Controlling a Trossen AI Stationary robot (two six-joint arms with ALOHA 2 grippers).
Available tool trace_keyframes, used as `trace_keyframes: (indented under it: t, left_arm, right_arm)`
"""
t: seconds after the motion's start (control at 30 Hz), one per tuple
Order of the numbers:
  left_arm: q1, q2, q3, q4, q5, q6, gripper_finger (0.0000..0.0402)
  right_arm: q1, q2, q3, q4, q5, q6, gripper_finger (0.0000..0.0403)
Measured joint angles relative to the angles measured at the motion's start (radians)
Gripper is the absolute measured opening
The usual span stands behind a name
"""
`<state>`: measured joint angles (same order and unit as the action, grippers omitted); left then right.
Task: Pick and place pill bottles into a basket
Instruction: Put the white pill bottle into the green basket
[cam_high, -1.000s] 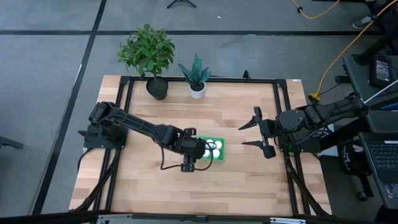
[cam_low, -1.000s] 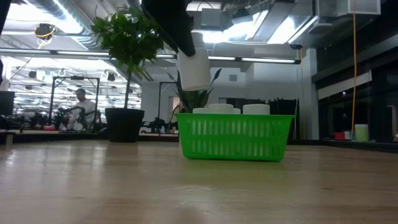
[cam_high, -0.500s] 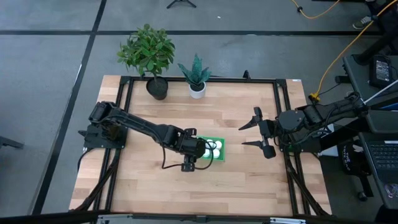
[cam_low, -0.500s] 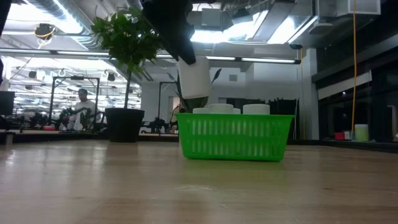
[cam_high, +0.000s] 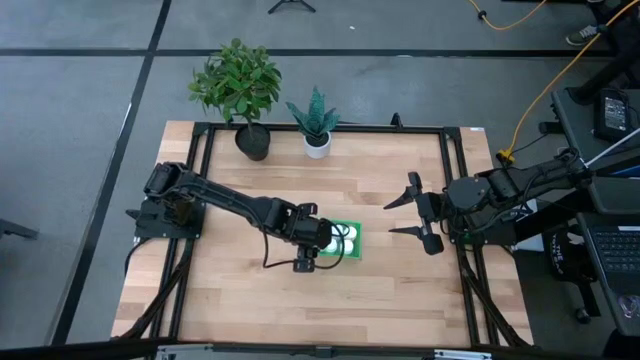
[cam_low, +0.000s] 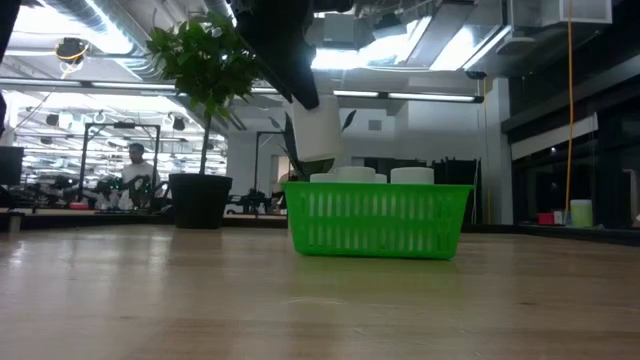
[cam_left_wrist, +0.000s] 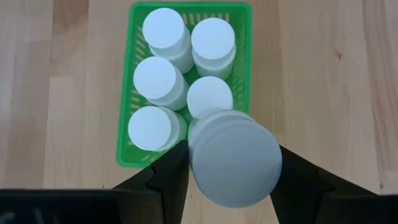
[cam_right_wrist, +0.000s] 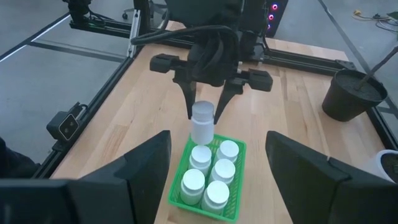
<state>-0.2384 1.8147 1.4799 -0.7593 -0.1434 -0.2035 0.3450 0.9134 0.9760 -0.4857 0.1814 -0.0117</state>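
Observation:
My left gripper (cam_high: 314, 240) is shut on a white pill bottle (cam_left_wrist: 235, 158), held over the left end of the green basket (cam_high: 351, 251). The basket rests flat on the table and holds several white pill bottles (cam_left_wrist: 163, 79) standing upright. In the low view the held bottle (cam_low: 318, 135) hangs just above the basket's rim (cam_low: 378, 186). My right gripper (cam_high: 405, 215) is open and empty, to the right of the basket and above the table. My left gripper pinches the bottle's upper part (cam_right_wrist: 202, 112) between its two fingers (cam_right_wrist: 188, 99), one on each side. The fingers come from above, pointing down. The bottle hangs below them, nearly upright and lifted clear, over the basket's one free corner.
A black pot with a leafy plant (cam_high: 238, 85) and a white pot with a spiky plant (cam_high: 316, 125) stand at the table's far edge. Bare wood (cam_high: 380, 290) lies around the basket. A person (cam_low: 135, 165) shows far off in the room behind.
My left gripper has gone down toward the basket with the pill bottle and a little toward the table's right. The bottle stays in the hold and now hangs closer to the basket's rim.

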Motion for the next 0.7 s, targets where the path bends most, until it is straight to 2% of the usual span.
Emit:
trace_keyframes:
  t: [0.7]
  left_arm:
    - [0.005, 0.0, 0.0, -0.052, 0.0, 0.026, 0.0173]
  right_arm:
    - [0.0, 0.0, 0.0, -0.018, 0.0, 0.001, 0.0264]
